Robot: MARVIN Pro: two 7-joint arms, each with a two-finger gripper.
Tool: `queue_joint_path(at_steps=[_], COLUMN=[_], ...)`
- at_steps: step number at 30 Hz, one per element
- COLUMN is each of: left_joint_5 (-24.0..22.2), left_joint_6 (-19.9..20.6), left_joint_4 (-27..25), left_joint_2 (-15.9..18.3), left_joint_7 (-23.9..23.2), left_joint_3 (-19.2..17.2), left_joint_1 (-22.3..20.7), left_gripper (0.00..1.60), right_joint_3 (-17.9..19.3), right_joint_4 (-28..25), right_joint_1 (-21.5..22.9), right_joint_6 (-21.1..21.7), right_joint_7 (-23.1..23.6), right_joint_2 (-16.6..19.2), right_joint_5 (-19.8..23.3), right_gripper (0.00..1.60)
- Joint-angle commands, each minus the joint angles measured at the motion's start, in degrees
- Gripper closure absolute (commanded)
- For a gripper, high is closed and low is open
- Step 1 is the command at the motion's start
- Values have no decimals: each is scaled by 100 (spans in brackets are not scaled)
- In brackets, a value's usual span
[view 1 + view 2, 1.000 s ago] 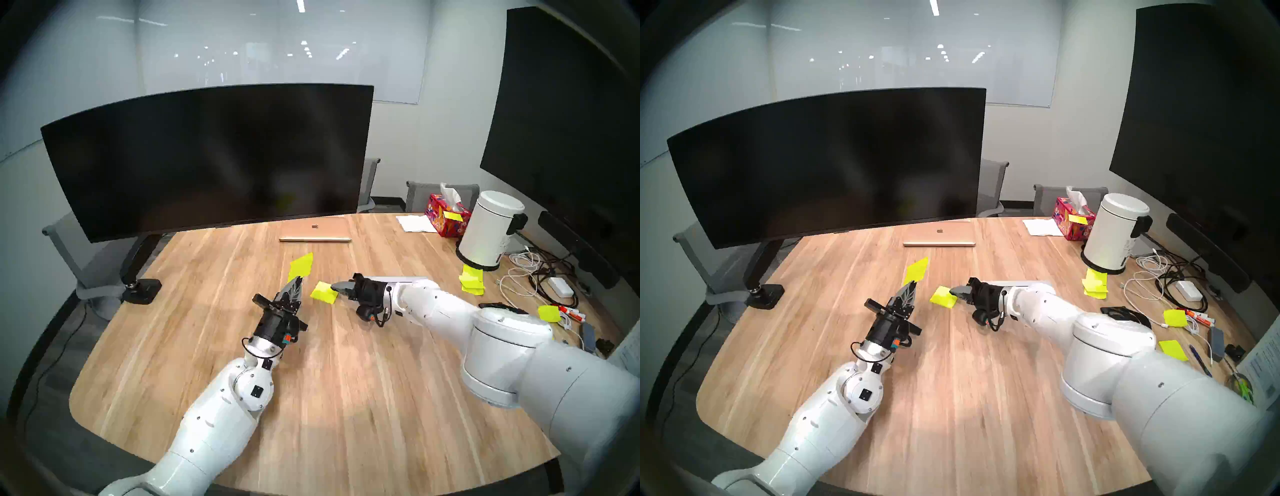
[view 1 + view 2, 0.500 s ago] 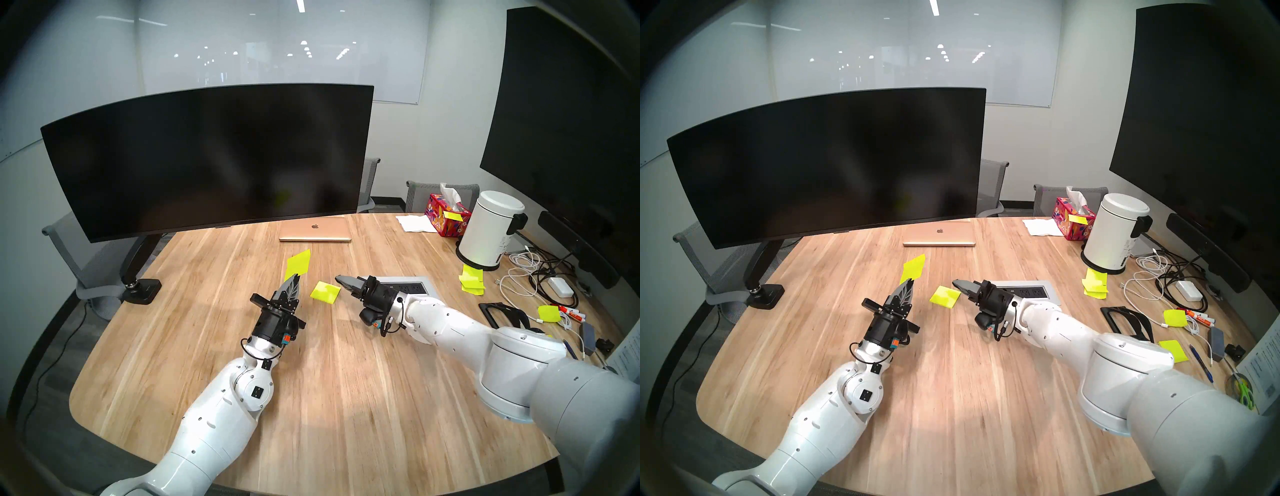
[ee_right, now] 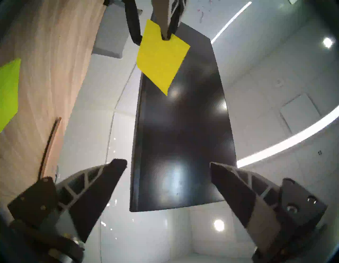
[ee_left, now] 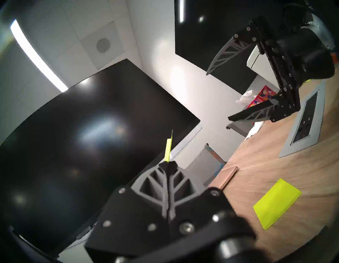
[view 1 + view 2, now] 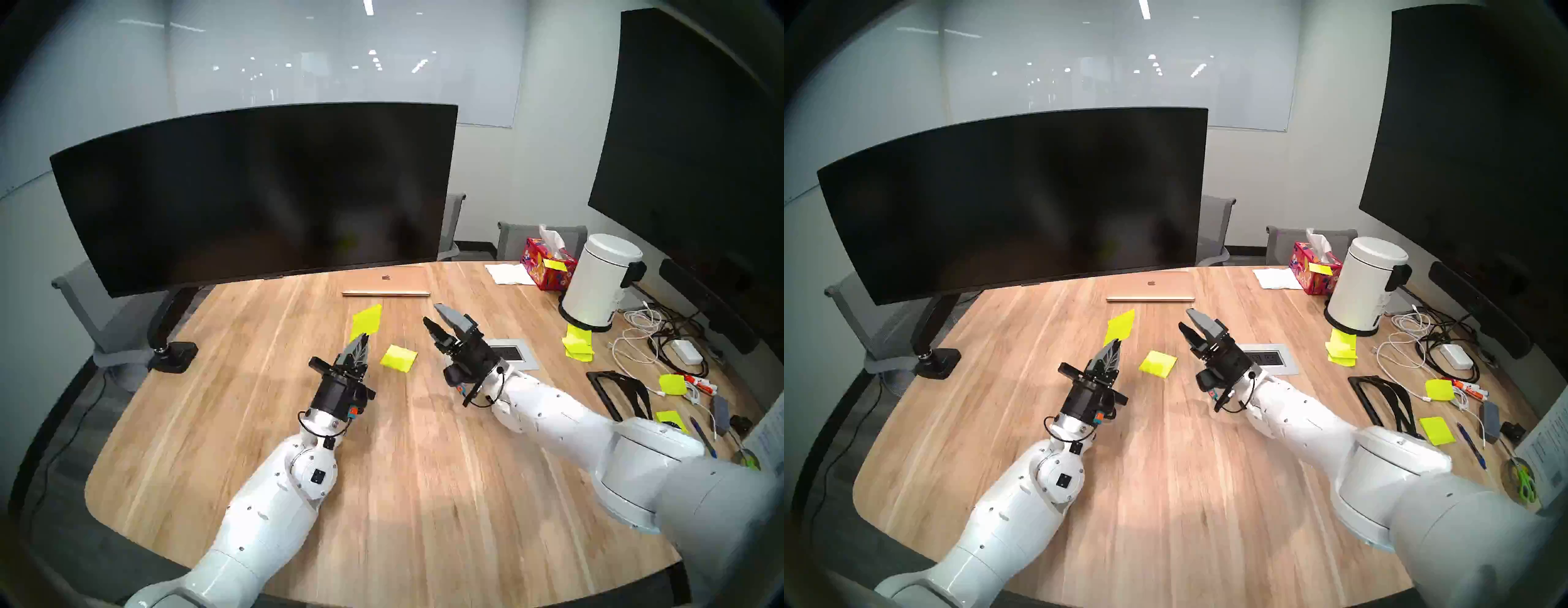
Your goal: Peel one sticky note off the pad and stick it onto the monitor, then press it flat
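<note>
one sticky note peeled, pinched in left end effector; right end effector wide, empty. next: carry note toward monitor at twelve o'clock.

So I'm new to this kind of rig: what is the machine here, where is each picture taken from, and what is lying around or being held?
It is a robot with two white arms, each ending in a two-fingered gripper. The two wide pictures come from cameras on its head, looking down at a wooden table; the other two come from cameras on its wrists, so they look tilted.

The left gripper is shut on one yellow-green sticky note, held up in the air by a corner. The right gripper is open and holds nothing. Between them the pad lies flat on the table.

Behind stands the wide curved black monitor, with no note on it yet. Also there: a closed gold laptop, a tissue box, a white bin, loose notes and cables.
</note>
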Motion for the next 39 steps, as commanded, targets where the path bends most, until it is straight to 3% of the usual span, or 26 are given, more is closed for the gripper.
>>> queue_joint_path(at_steps=[1, 4, 9, 18, 28, 39], left_joint_5=[61, 141, 737, 1185, 834, 255], left_joint_6=[-7, 20, 311, 669, 693, 310], left_joint_4=[138, 169, 112, -166, -415, -24], left_joint_2=[-131, -175, -183, -166, -72, 126], left_joint_7=[120, 204, 669, 1207, 1038, 303], left_joint_3=[57, 92, 206, 279, -79, -364], left_joint_1=[-96, -105, -43, 271, 149, -470], left_gripper=[160, 160, 160, 160, 160, 160], right_joint_3=[152, 178, 207, 248, 271, 276], right_joint_4=[-625, -742, -820, -939, -999, -1003], right_joint_1=[-119, -155, -183, -223, -244, -247], right_joint_6=[213, 247, 268, 296, 309, 313], right_joint_7=[231, 315, 378, 471, 514, 518], right_joint_2=[321, 373, 405, 457, 483, 485], right_joint_5=[136, 143, 138, 132, 127, 121], right_gripper=[0, 0, 0, 0, 0, 0])
